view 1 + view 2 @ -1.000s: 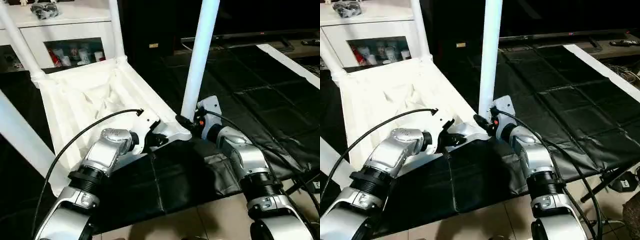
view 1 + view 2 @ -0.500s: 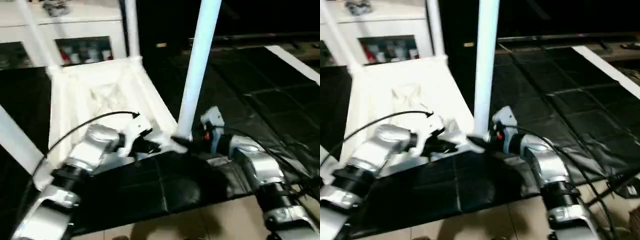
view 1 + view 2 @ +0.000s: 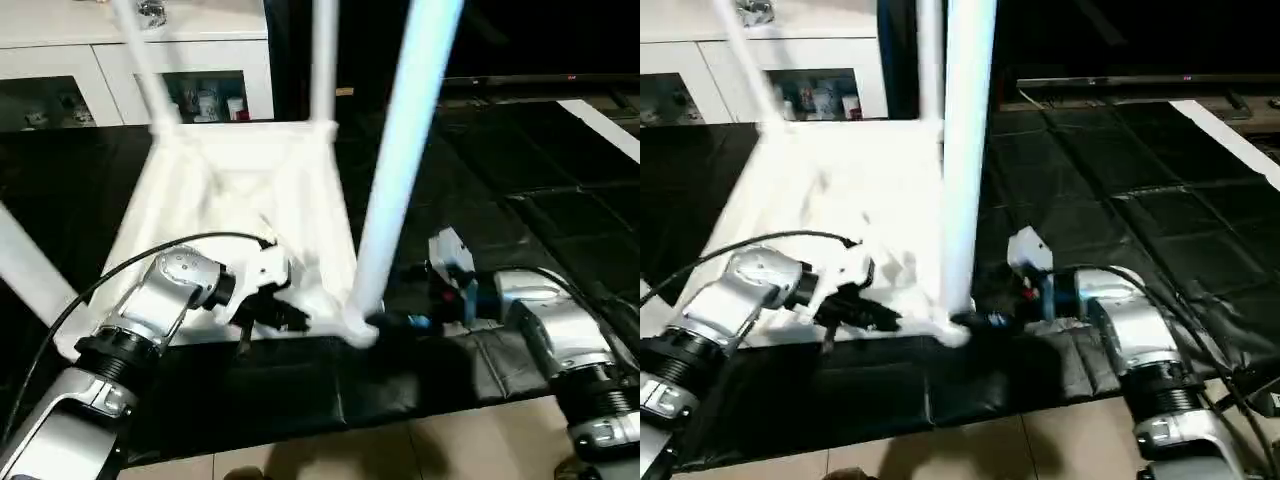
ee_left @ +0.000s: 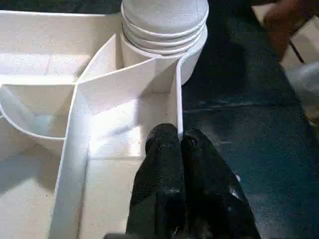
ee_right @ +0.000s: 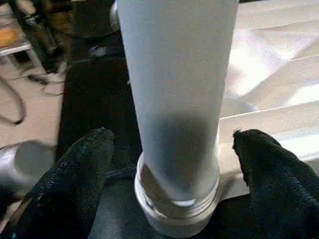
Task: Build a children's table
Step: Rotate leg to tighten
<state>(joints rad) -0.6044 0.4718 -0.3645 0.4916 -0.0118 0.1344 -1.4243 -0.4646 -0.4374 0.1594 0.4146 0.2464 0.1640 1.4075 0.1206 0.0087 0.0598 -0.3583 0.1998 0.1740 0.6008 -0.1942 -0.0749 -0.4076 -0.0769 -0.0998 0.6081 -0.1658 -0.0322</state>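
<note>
The children's table (image 3: pixel 240 190) lies upside down on a black mat (image 3: pixel 560 200), its ribbed underside facing up and its white tube legs standing out of the round corner sockets. The nearest leg (image 3: pixel 400 170) rises steeply from the corner socket (image 3: pixel 355 325) closest to the robot; two more legs (image 3: pixel 322 60) stand at the far corners, and another leg (image 3: pixel 30 265) slants past the left edge of the head views. The left pincer (image 4: pixel 180 164) has its two black fingers pressed together and sits inside the underside, against a thin upright rib (image 4: pixel 178 99) that runs to the near socket; whether the rib's edge is nipped between the tips cannot be told. The right pincer (image 5: pixel 174 164) is spread wide, one black finger (image 5: pixel 75 169) on each side of the near leg's base, and neither finger touches the tube in the right wrist view. In the head views that pincer (image 3: pixel 400 322) points level at the socket from the robot's right, with the silver forearm (image 3: pixel 550 330) behind it over the mat. Behind the table stands a white cabinet (image 3: pixel 150 60) with glass doors and small items on its shelf. A strip of pale tiled floor (image 3: pixel 470 450) shows at the near edge of the mat.
</note>
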